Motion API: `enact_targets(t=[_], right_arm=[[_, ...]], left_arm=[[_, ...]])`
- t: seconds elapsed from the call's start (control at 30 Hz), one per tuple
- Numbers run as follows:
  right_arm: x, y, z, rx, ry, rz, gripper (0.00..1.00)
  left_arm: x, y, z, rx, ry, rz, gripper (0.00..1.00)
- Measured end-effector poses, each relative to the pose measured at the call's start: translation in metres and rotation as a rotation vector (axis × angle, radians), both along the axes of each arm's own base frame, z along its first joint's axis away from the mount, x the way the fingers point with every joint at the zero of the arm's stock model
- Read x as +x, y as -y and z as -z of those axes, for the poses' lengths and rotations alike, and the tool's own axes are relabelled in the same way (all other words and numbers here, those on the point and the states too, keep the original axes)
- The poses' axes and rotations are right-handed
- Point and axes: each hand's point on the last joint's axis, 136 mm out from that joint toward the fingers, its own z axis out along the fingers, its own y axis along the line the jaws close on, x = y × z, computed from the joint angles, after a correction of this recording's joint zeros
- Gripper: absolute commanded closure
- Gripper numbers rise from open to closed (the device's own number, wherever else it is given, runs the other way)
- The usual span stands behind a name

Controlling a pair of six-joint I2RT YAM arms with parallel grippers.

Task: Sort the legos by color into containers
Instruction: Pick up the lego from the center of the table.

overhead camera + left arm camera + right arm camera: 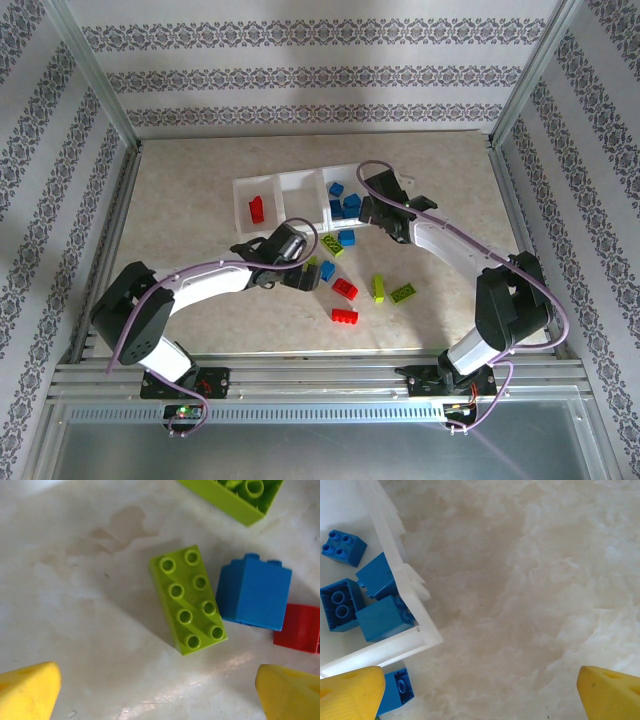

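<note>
Beige marbled tabletop (200, 200), matte, under soft even light. The left wrist view shows a brownish stain (125, 522) and a faint glare patch (200, 672) on it. White wallpaper with grey patterned stripes covers the back wall (320, 60), left wall (40, 170) and right wall (600, 170). Aluminium posts (95, 75) rise at the far corners. Slotted aluminium rails (320, 378) run along the near edge, with a grey metal panel (320, 445) below.

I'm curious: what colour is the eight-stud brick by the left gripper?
The brick is lime green; left wrist view.
</note>
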Motion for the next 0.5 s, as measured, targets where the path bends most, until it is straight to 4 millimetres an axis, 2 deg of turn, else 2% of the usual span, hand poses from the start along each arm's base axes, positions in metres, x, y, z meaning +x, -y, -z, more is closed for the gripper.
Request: enact_targets(t=[0.33, 0.5], right_arm=[[-0.001, 0.008, -0.004, 0.003, 0.021, 0.047, 0.02], [-0.003, 0.011, -0.005, 0.005, 0.028, 0.065, 0.02]], left_arm=[[0.001, 0.011, 0.015, 0.028, -0.038, 0.020, 0.00], [0.005, 0.022, 0.021, 0.038, -0.047, 0.036, 0.02]])
